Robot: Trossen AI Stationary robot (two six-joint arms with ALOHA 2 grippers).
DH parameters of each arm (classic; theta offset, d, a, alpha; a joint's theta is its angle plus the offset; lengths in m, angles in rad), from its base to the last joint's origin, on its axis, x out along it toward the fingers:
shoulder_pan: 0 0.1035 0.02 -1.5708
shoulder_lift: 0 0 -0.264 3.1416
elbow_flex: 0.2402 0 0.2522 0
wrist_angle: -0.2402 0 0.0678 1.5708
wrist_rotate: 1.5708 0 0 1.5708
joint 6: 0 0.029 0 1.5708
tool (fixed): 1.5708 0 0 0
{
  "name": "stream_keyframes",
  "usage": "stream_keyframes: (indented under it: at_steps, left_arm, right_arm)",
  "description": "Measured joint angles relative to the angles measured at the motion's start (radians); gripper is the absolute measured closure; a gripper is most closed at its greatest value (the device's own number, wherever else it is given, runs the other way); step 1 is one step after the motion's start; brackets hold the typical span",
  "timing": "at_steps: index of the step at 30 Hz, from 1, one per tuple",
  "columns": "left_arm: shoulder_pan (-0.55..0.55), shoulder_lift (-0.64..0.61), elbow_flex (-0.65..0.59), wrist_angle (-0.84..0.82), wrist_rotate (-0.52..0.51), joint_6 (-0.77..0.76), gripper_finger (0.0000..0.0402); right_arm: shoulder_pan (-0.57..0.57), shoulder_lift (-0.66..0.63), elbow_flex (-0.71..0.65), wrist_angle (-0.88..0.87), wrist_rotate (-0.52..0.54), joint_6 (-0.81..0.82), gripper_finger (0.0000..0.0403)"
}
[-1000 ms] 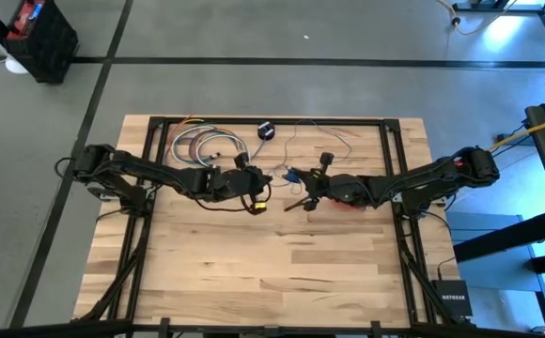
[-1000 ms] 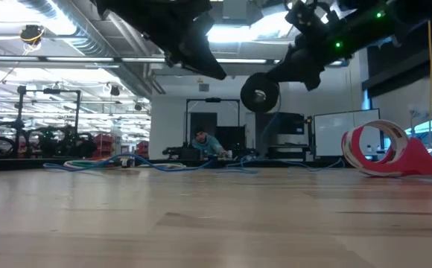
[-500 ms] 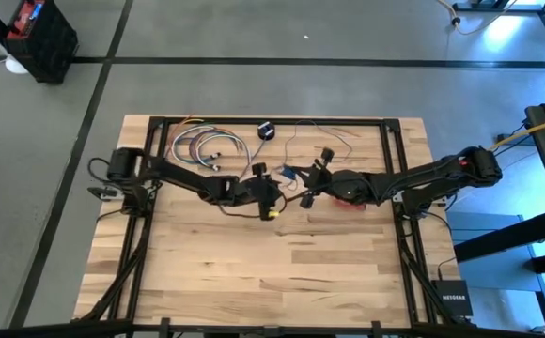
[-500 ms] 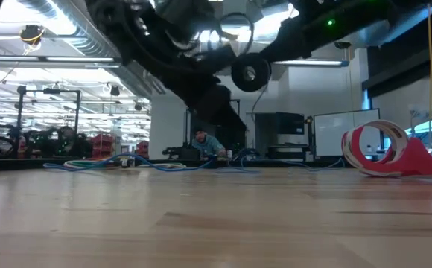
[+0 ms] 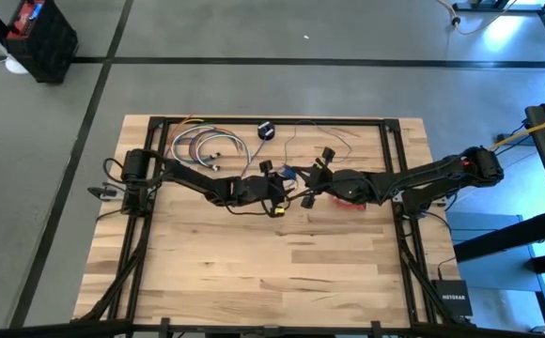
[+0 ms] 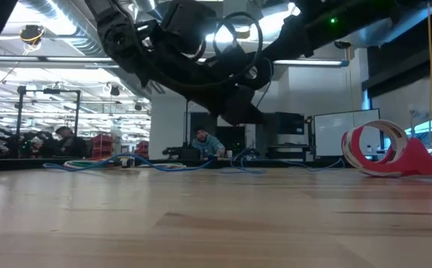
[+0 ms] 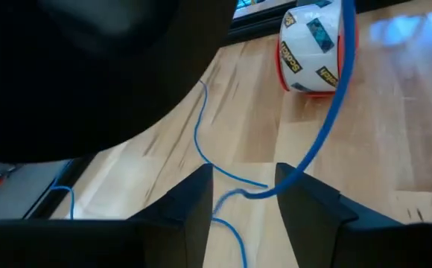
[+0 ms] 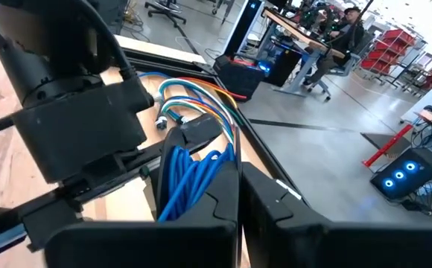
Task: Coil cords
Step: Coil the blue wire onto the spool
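My right gripper (image 8: 238, 199) hangs above the table's middle (image 5: 303, 192), shut on a bunch of loops of the thin blue cord (image 8: 192, 177). My left gripper (image 7: 242, 205) stands open just left of it (image 5: 282, 185), also clear of the table. One strand of the cord (image 7: 255, 193) crosses the gap between its fingers and rises away (image 7: 334, 97). More of the thin cord (image 5: 296, 139) lies slack on the far part of the table, near a small black puck (image 5: 266, 130). My right gripper pinches several loops of the blue cord (image 8: 214, 173) between its two fingers, the loops sticking out past the fingertips. The bunch is lifted clear of the table. My left gripper has a strand crossing one fingertip (image 7: 294, 182); I cannot tell whether it touches.
A coil of coloured cables (image 5: 202, 145) lies at the far left of the table. A red tape dispenser with its roll (image 7: 313, 45) stands on the table under my right arm (image 5: 352, 200). The near half of the wooden top (image 5: 272, 272) is bare. People sit in the room beyond.
My left gripper has come down and moved toward the table's right edge, up close to my right gripper and the blue loops. My right gripper has stayed shut on the loops and has barely shifted.
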Motion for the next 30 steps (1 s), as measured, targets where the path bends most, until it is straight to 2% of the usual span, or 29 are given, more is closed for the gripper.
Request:
stream_keyframes:
  at_steps: [3,7,9,15,20,26,30]
  left_arm:
    - [0.000,0.000,0.000,0.003,0.000,0.005,0.0284]
    - [0.002,0.000,0.000,-0.003,0.000,0.008,0.0364]
    - [0.003,0.000,0.000,-0.017,-0.005,0.012,0.0391]
    - [0.013,-0.005,-0.002,-0.072,-0.164,0.007,0.0390]
    - [0.009,-0.007,-0.002,-0.056,-0.159,0.003,0.0397]
    - [-0.016,-0.009,-0.001,-0.010,-0.079,0.044,0.0400]
    - [-0.035,-0.019,-0.001,-0.088,-0.081,0.084,0.0389]
  right_arm:
    - [0.000,0.000,0.000,0.000,-0.002,0.005,0.0397]
    - [0.000,0.000,0.000,0.000,-0.007,0.007,0.0397]
    - [0.003,0.000,0.000,0.000,-0.014,0.007,0.0397]
    - [0.047,0.000,0.000,0.042,-0.011,-0.006,0.0397]
    - [0.066,-0.001,0.000,0.112,-0.001,-0.027,0.0397]
    - [0.066,-0.001,0.000,0.110,-0.021,-0.024,0.0397]
    - [0.066,0.000,0.000,0.104,-0.025,-0.025,0.0397]
